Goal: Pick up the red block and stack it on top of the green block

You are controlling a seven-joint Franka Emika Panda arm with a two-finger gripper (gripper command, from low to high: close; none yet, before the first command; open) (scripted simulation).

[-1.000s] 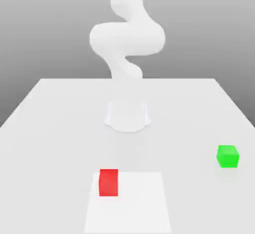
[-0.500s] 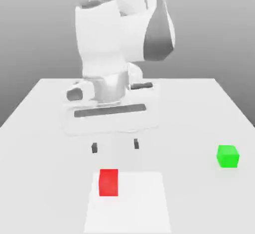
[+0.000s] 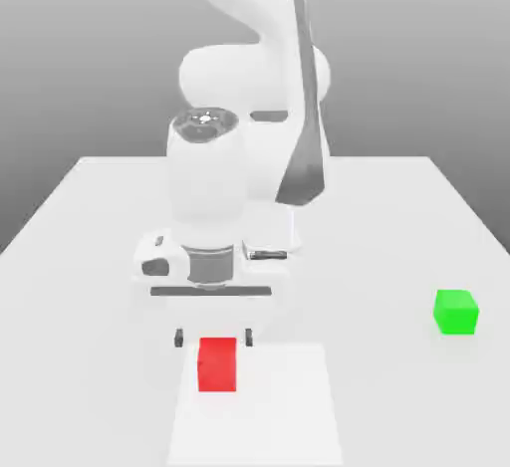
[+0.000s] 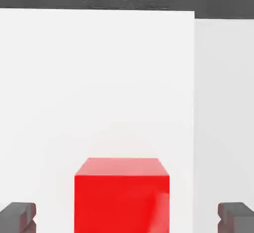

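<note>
One pincer — open, pointing down, near the red block.

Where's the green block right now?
In the exterior view, the green block sits on the table near its edge on the exterior view's right, apart from the red block.

the exterior view faces the arm's base across the table from farther off, looking somewhat down. the hand view looks down from close above the red block, which both views share.
</note>
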